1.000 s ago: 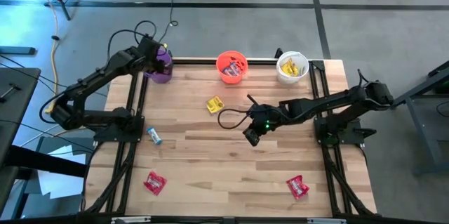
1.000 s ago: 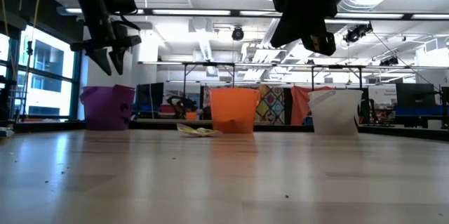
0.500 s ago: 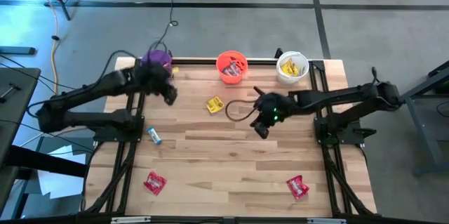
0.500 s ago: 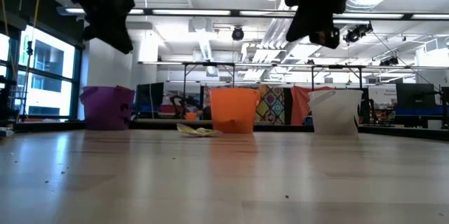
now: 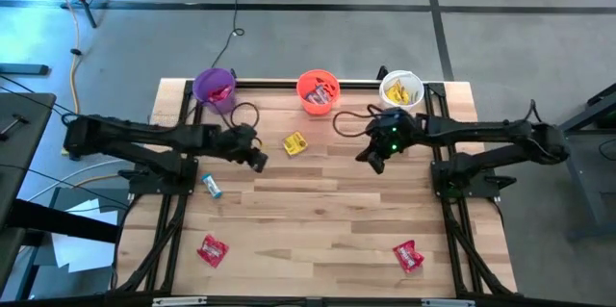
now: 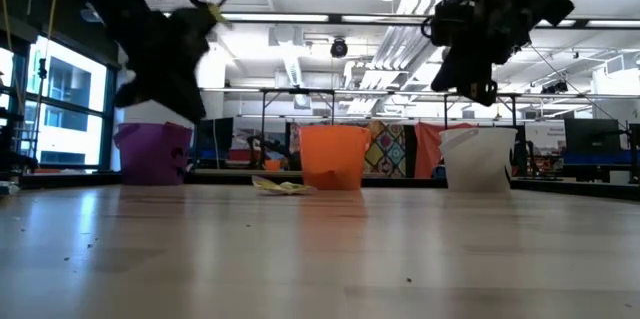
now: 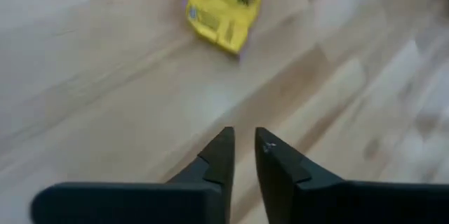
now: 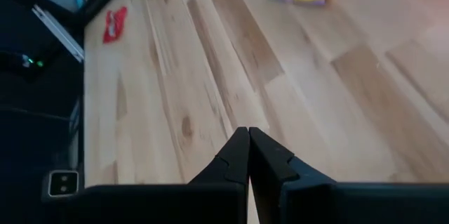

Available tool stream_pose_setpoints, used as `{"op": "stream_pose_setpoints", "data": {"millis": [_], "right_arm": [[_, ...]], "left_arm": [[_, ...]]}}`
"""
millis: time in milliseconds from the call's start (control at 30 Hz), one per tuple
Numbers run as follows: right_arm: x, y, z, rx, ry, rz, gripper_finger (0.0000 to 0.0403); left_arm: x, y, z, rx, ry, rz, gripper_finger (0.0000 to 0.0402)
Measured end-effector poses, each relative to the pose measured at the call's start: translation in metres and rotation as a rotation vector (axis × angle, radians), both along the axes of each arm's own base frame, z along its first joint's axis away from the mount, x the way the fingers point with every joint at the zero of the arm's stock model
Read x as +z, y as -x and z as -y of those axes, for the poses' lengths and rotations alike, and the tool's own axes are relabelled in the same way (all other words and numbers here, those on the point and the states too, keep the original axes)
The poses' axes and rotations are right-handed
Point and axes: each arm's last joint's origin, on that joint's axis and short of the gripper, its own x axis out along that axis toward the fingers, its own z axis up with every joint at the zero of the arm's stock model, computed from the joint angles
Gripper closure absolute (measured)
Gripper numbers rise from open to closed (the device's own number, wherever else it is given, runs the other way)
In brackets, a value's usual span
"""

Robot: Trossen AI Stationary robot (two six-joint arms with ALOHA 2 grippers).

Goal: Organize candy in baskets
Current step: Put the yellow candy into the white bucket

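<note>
Purple bucket, orange bucket and white bucket upright along the far edge; yellow packet, blue-and-white bar, two red packets lie loose.

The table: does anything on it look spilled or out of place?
Yes. Four candies lie loose on the table instead of in the buckets: a yellow packet near the orange bucket, a blue bar by the left edge, and two red packets near the front. The buckets stand upright.
</note>
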Motion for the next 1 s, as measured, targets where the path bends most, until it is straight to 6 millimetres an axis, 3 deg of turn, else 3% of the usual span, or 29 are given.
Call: {"op": "stream_pose_setpoints", "data": {"millis": [233, 433, 800, 1000], "right_arm": [[0.019, 0.014, 0.001, -0.007, 0.044, 0.100, 0.0403], [0.026, 0.019, 0.000, -0.010, 0.054, 0.133, 0.0403], [0.026, 0.019, -0.001, -0.016, 0.046, 0.132, 0.0403], [0.026, 0.019, 0.000, -0.025, 0.049, 0.135, 0.0403]], "left_arm": [[-0.020, -0.031, -0.034, 0.172, 0.066, 0.121, 0.0277], [-0.041, -0.041, -0.060, 0.141, -0.007, 0.088, 0.0220], [-0.080, -0.050, -0.073, 0.029, 0.010, -0.008, 0.0206], [-0.088, -0.058, -0.076, 0.007, -0.049, 0.031, 0.0206]]}}
